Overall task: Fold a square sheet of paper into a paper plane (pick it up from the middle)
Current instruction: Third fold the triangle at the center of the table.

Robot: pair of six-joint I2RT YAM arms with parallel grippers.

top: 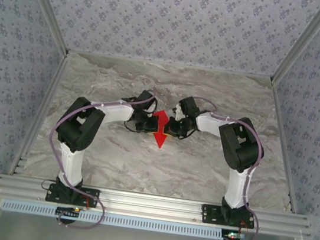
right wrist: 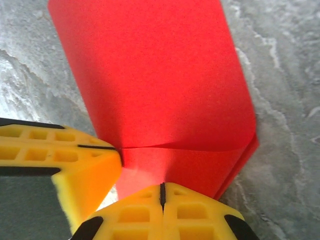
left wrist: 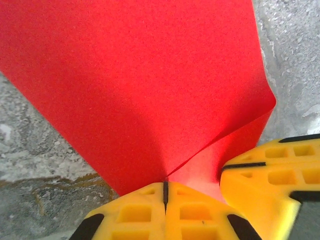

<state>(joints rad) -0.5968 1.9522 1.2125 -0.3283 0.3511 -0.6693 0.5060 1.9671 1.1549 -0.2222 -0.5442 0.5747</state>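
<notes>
A fold is judged in hand: the thin bright red paper sheet (top: 160, 129), doubled over at the middle of the counter (top: 201, 167), is pinched by left claw (left wrist: 165, 192) and right claw (right wrist: 161, 192); flattening the crease is called for next.

The top camera sits high above the near edge of the table (top: 112, 161), looking down over all of it from afar. The left wrist camera rides just behind the left gripper (left wrist: 165, 192), the right one behind the right gripper (right wrist: 162, 190), each facing along its fingers, very near the paper (left wrist: 135, 85). Both wrist views share the paper and the opposite gripper.
</notes>
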